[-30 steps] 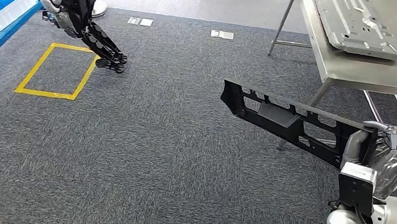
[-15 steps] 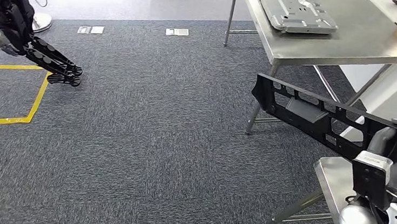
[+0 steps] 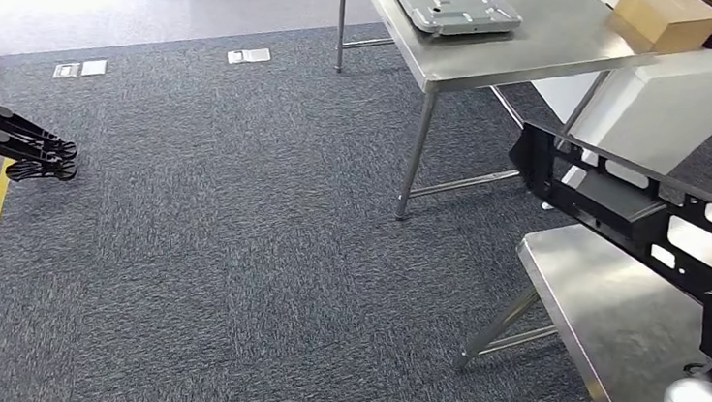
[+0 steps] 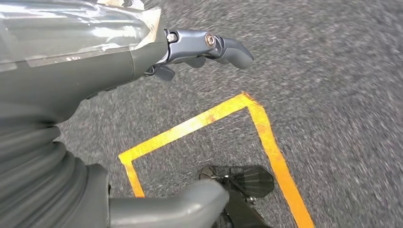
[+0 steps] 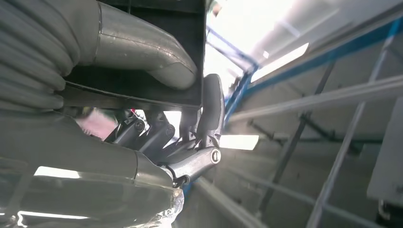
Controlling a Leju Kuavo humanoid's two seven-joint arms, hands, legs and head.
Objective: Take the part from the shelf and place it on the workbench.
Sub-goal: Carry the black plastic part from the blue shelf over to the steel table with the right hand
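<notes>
Hanging out at the far left over the carpet, the left hand (image 3: 17, 142) carries nothing, its fingers (image 4: 223, 47) stretched out and apart. Rightward, past the steel tabletop (image 3: 551, 43), the long black part (image 3: 624, 210) hangs in the air above a lower metal surface. The right hand (image 5: 190, 142) has its fingers clamped on one end; stiff and likely light, it would lever hard on that end grip, so a hold nearer the middle looks safer.
</notes>
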